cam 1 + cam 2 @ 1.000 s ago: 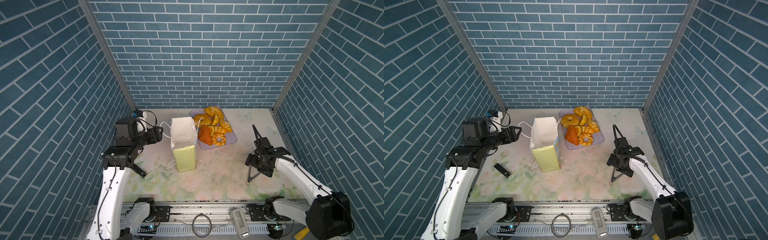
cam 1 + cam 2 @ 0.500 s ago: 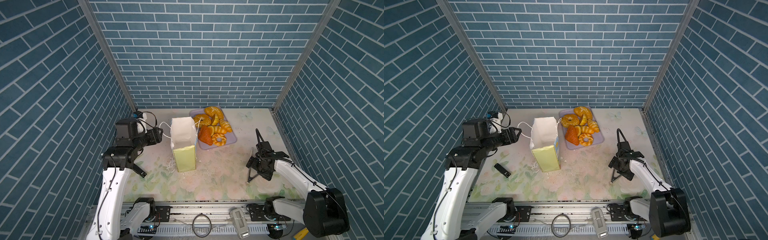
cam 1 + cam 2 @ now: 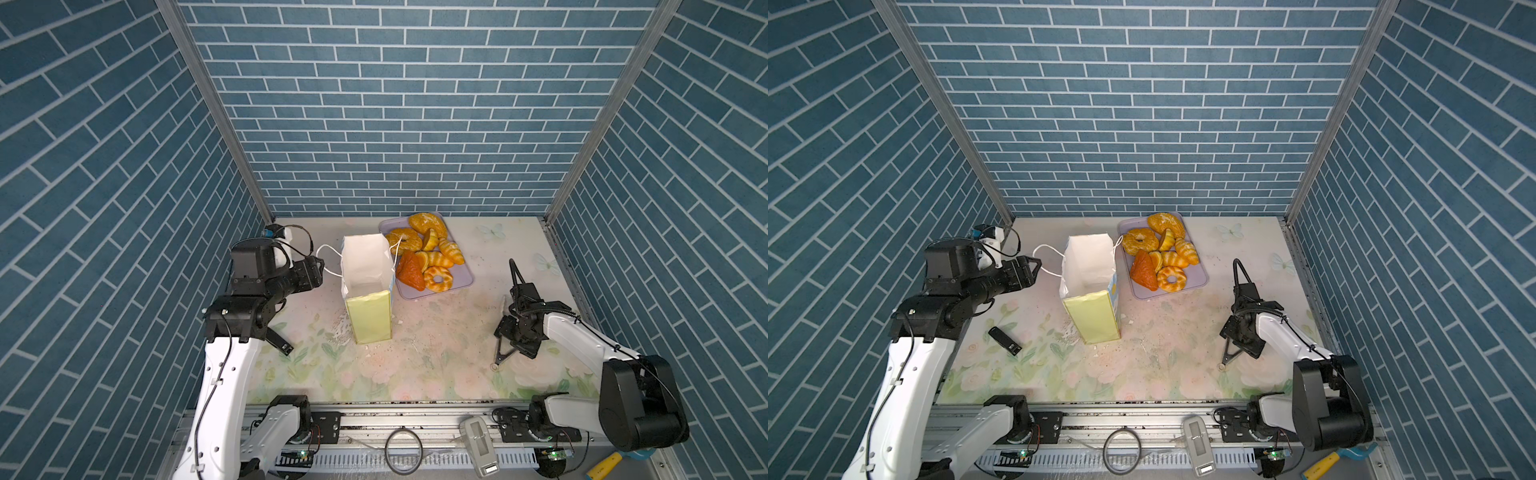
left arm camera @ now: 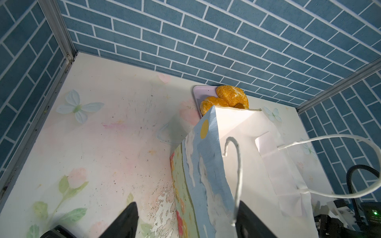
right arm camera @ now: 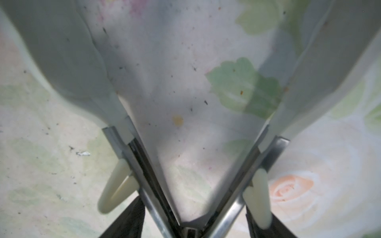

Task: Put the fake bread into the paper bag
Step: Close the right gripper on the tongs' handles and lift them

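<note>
Heaping on the lavender tray (image 3: 462,281) near the back wall: all the fake bread (image 3: 428,259) that shows. There are rings, ridged croissants, a darker wedge and a seeded oval. None is lifted.

The paper bag (image 3: 368,286) stands upright just beside the tray, mouth open. Both top views look down onto a bare white interior, with no pastry visible inside. Judgement: loading has not begun, and every piece is left to move.

The left gripper (image 3: 318,269) hangs level on the bag's side away from the tray, jaws apart. A white cord handle (image 4: 239,169) loops against one finger, and nothing is clamped. It looks placed to steady the bag.

The right gripper (image 3: 512,348) is low over the floral table (image 3: 415,365), well apart from tray and bag, pointing down. In the wrist view its black fingers (image 5: 127,222) flank a pair of metal tongs (image 5: 144,164). The hinge sits between the fingers and the broad pale heads are spread, carrying nothing. Cannot tell whether the jaws press the tongs or merely straddle them.
</note>
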Controlling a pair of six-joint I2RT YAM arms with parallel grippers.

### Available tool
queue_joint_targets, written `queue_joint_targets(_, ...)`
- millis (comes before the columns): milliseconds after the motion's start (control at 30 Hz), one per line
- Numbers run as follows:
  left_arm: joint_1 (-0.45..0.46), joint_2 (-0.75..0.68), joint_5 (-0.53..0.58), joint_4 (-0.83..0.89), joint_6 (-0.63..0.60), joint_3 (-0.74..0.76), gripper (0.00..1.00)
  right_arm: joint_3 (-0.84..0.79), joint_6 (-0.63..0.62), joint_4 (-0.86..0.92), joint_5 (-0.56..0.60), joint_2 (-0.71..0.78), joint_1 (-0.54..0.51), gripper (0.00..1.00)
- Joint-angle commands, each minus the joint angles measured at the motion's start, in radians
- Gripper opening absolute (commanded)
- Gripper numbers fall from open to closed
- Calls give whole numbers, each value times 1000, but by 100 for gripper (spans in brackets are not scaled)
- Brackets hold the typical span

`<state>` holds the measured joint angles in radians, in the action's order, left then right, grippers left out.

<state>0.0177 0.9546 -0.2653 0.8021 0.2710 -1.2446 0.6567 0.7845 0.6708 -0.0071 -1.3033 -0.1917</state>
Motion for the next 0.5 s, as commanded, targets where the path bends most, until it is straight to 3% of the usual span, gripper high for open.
queue_joint_targets(0, -4, -14, 12, 8, -18, 9, 75, 7, -30, -8, 60, -29, 4, 72)
queue_joint_targets(167, -4, -23, 21, 0, -19, 8, 75, 38, -114, -36, 84, -42, 3, 60)
queue_joint_targets(300, -4, -26, 29, 0, -22, 12, 75, 116, -276, -63, 28, -102, 4, 57)
queue_joint_targets(467, -4, -27, 26, -9, -18, 12, 75, 254, -437, -7, 39, -200, 3, 56)
